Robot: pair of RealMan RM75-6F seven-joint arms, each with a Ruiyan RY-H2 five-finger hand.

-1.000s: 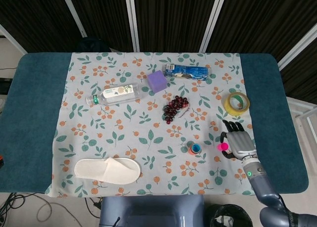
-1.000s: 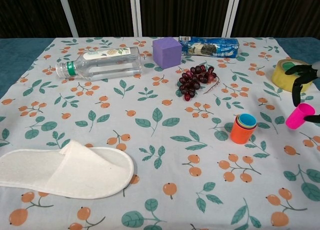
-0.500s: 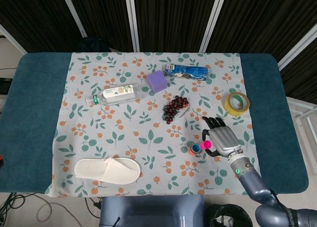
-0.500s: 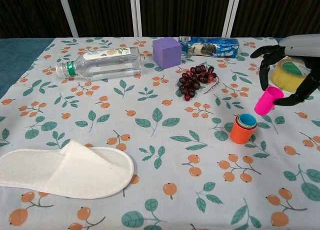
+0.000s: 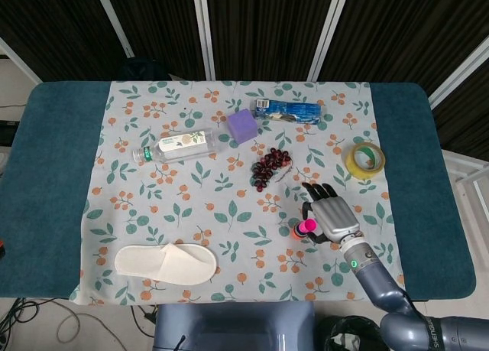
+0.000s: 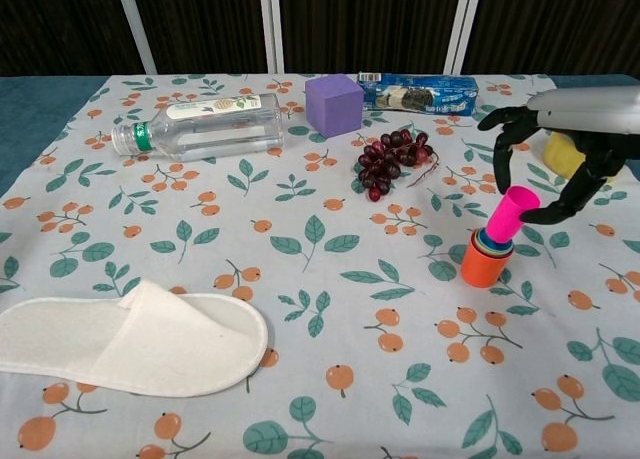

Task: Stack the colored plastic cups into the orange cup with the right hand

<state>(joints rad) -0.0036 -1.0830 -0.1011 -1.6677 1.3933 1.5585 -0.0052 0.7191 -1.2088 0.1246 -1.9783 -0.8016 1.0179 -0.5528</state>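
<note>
Bench point(image 5: 46, 175) with floral cloth point(image 6: 300, 279), dark curtains point(image 5: 260, 30) behind. The right robot hand point(image 5: 330, 219), seen over the tape point(image 5: 364, 159) side a second ago, has travelled left and now hovers at the orange cup point(image 6: 485, 262). It pinches the pink cup point(image 6: 508, 214), tilted, its base touching the cups nested in the orange one, hand just to its right. Slipper point(image 6: 130, 339), bottle point(image 6: 200, 126), cube point(image 6: 333, 104) and grapes point(image 6: 390, 159) lie as before. Left robot hand unseen.

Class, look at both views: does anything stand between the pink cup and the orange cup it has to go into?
Nothing visible does. The right robot hand holds the pink cup tilted, directly over the orange cup, whose mouth shows only cups already nested inside.
</note>
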